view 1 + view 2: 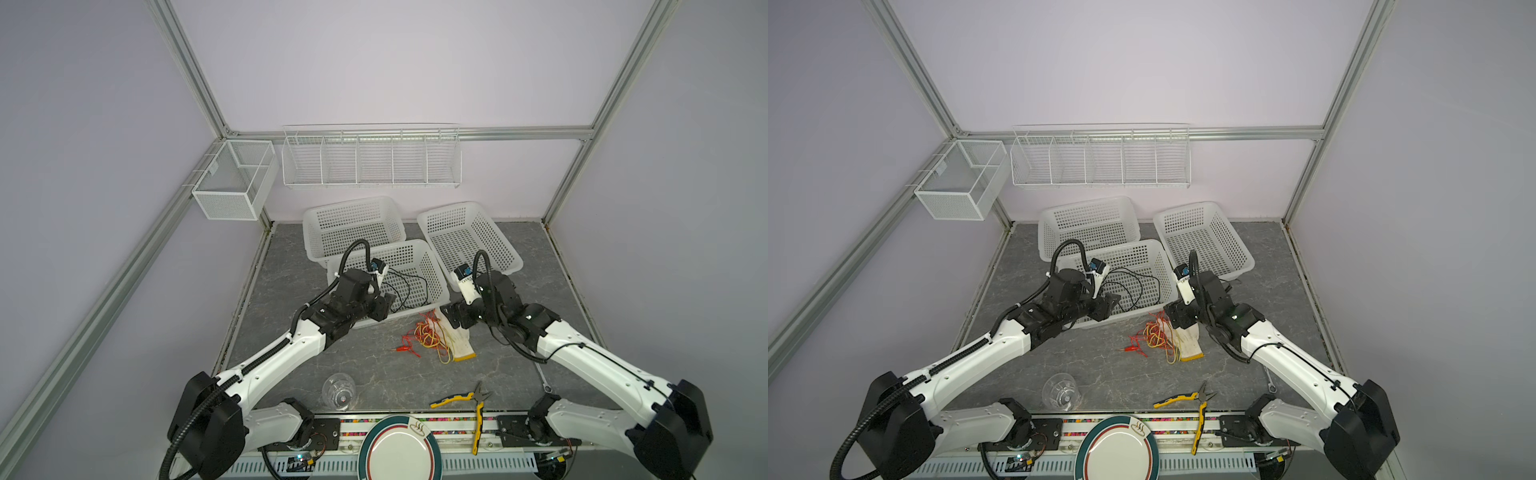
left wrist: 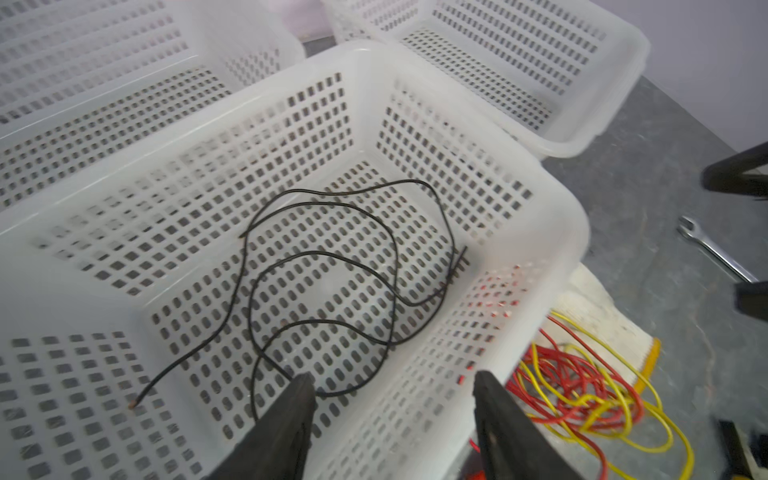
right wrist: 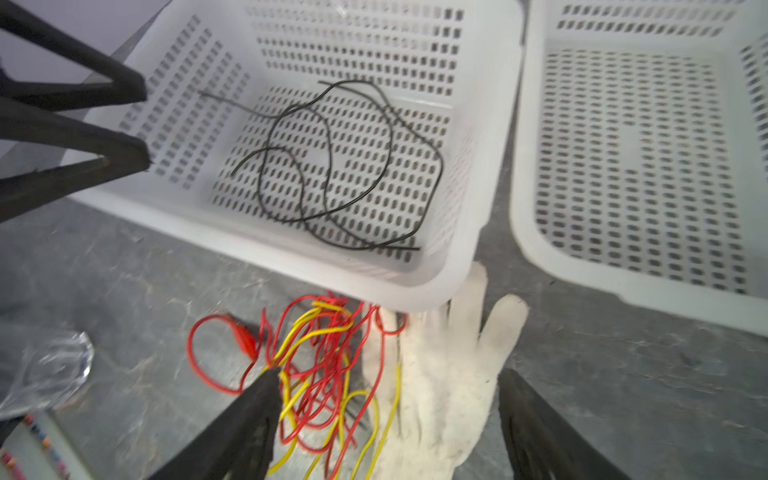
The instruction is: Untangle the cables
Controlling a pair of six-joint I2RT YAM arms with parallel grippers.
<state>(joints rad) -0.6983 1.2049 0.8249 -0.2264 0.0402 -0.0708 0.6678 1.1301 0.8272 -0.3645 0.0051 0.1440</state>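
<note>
Soft, even light, faint shadows; both top views show wide-angle stretch at the edges; right wrist view smears the cables (image 3: pixel 328 365) and glove (image 3: pixel 440 374)

Blk cable (image 2: pixel 324 253); basket (image 2: pixel 561 199) white, slot-perforated. Red cables (image 3: pixel 332 365) & yel cables (image 3: pixel 309 334). Glove (image 3: pixel 449 374) off-white knit, yel cuff. Counter (image 1: pixel 374 374) grey, marble-veined. Pliers (image 1: pixel 453 400): yel/blk handles. Plate (image 1: pixel 399 453): white, teal rim, thin red ring.

Top pair high, facing down; wrist cams close, share black cable (image 2: pixel 324 252).
</note>
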